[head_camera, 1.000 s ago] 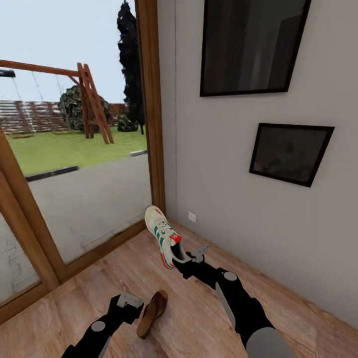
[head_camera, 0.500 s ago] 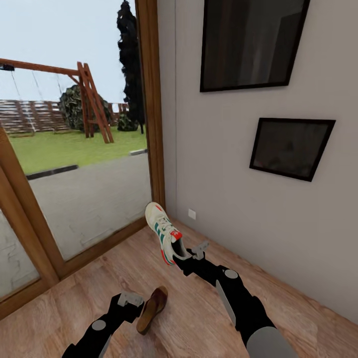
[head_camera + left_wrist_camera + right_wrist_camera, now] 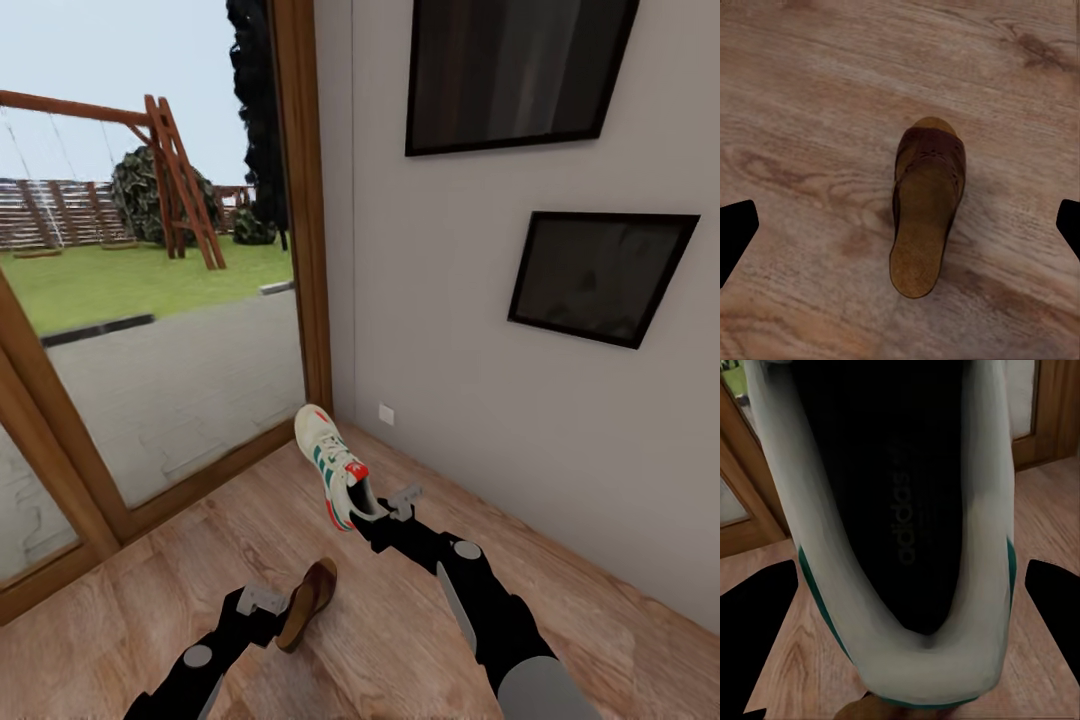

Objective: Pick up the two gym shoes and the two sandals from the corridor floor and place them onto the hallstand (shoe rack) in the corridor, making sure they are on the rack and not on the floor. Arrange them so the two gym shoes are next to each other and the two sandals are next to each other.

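My right gripper (image 3: 383, 512) is shut on the heel end of one gym shoe (image 3: 330, 462), a white trainer with green stripes and a red tongue patch, held off the floor with its toe toward the glass door. In the right wrist view the shoe's dark inside (image 3: 896, 495) sits between the black fingers (image 3: 757, 637). One brown sandal (image 3: 306, 604) lies on the wooden corridor floor (image 3: 130, 620) just beside my left gripper (image 3: 262, 602). In the left wrist view the sandal (image 3: 924, 210) lies between the wide-apart fingers (image 3: 735, 229), untouched. The hallstand is out of view.
A tall glass door with a brown wooden frame (image 3: 300, 200) stands at the left, with a garden beyond. The pale wall on the right carries two dark framed pictures (image 3: 515, 75) (image 3: 600, 278) and a small socket (image 3: 386, 412). The floor narrows into the corner ahead.
The whole view has shifted a little, so the camera has moved. The sandal now sits slightly closer to my left gripper. The trainer stays gripped in the right gripper.
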